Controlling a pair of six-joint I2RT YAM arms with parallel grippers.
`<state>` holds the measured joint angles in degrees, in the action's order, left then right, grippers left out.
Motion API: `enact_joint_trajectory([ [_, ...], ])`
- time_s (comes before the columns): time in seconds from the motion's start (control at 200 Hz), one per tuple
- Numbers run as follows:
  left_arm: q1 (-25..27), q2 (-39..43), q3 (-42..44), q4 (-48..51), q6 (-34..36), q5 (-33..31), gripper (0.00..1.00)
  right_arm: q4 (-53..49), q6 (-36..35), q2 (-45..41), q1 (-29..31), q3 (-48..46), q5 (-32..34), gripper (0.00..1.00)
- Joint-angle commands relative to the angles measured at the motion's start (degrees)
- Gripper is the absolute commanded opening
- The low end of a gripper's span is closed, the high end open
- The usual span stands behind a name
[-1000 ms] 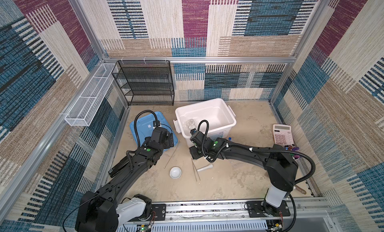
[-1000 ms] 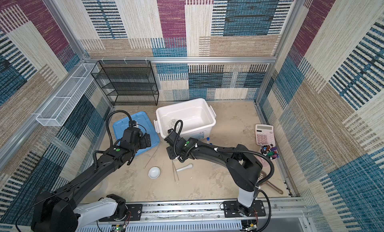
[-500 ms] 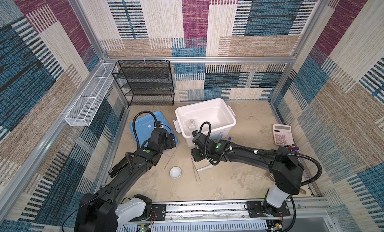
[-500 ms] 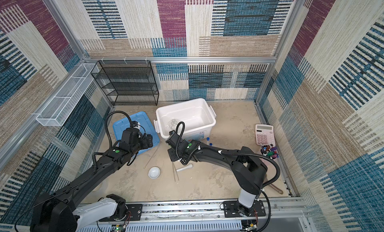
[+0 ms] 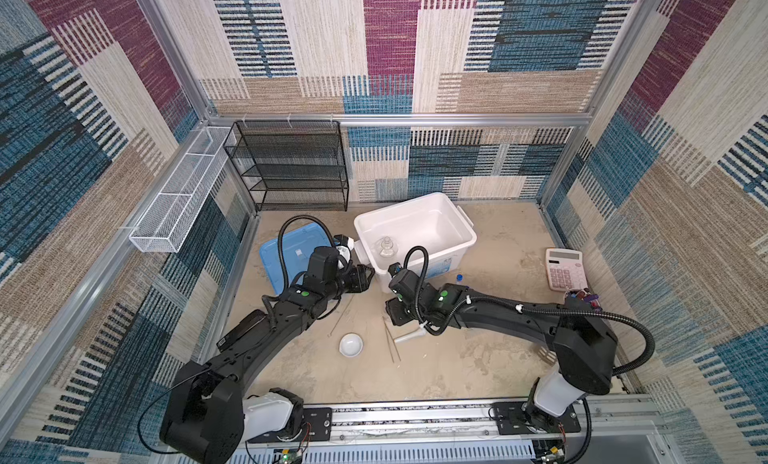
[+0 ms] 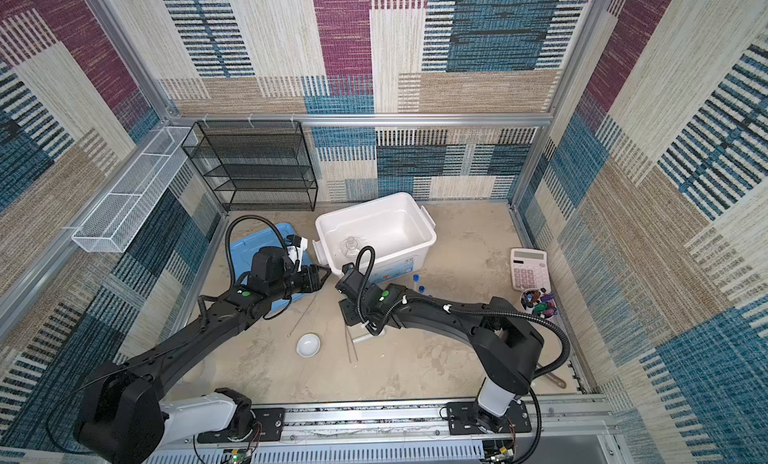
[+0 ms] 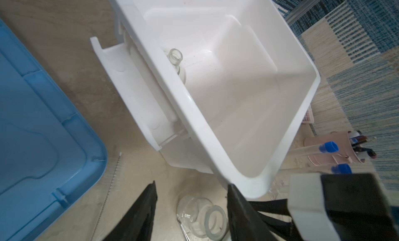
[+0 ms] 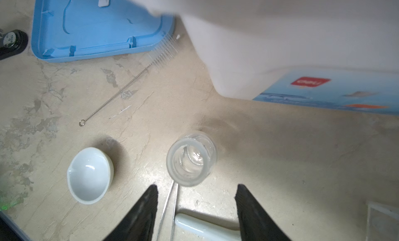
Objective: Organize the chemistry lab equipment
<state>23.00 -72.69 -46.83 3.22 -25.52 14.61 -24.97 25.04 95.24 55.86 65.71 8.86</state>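
Right wrist view: looking down into a small clear glass jar with a wide frosted mouth (image 8: 191, 159), apparently upright on the mottled beige bench (image 8: 280, 164), just beside the corner of the white plastic bin (image 8: 248, 56). Nothing in the right claw (image 8: 196, 187): jaws moderately apart, tips just short of the jar, poised above slim metal tweezers (image 8: 174, 189) and a white ceramic pestle (image 8: 205, 227). Near the jar, a small white ceramic bowl with a pouring lip (image 8: 89, 175); further off, a thin twisted-wire brush with a ring end (image 8: 121, 91), bristles just beside the blue plastic lid (image 8: 97, 24). For handling the jar: probably light, rigid, slick and easily chipped; best straddled across the outer wall below the rim, squeezed gently, never pinched by the lip. Left wrist view: same jar (image 7: 201, 216) showing through the gap of the left claw (image 7: 191, 183), likewise moderately apart and gripping nothing, hovering by the bin's near corner. Inside the bin, against the wall, a small clear narrow-necked glass flask (image 7: 176, 56); beyond the bin, clear tubes with blue caps (image 7: 308, 150) on the bench. In both top views: jar hidden beneath the right arm; flask (image 5: 386, 247) alone in the bin; bowl, tweezers and pestle out on the bench between the arms; by this reckoning, most of the sorting not yet done.
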Motion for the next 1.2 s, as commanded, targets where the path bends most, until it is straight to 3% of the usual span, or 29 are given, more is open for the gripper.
enact_joint_trajectory([
  [0.0, 0.17, -1.31, -1.28, -2.25, -1.3, 2.8, 0.56, 1.83, 1.09, -0.41, 0.04, -0.36, -0.77, 0.61],
  [0.526, -0.07, -9.75, -8.98, -2.29, 1.29, -2.81, 0.59, -0.25, -0.93, 2.44, 0.06, 1.32, -0.27, 0.59],
  [0.831, -0.77, -8.99, -8.99, -2.08, 1.79, -4.45, 0.6, -1.64, -1.83, 6.6, 0.15, 5.85, 1.27, 0.59],
  [1.197, -1.38, -7.5, -7.67, -1.89, 1.78, -4.94, 0.62, -3.55, -2.78, 8.53, 0.12, 6.87, 0.43, 0.52],
])
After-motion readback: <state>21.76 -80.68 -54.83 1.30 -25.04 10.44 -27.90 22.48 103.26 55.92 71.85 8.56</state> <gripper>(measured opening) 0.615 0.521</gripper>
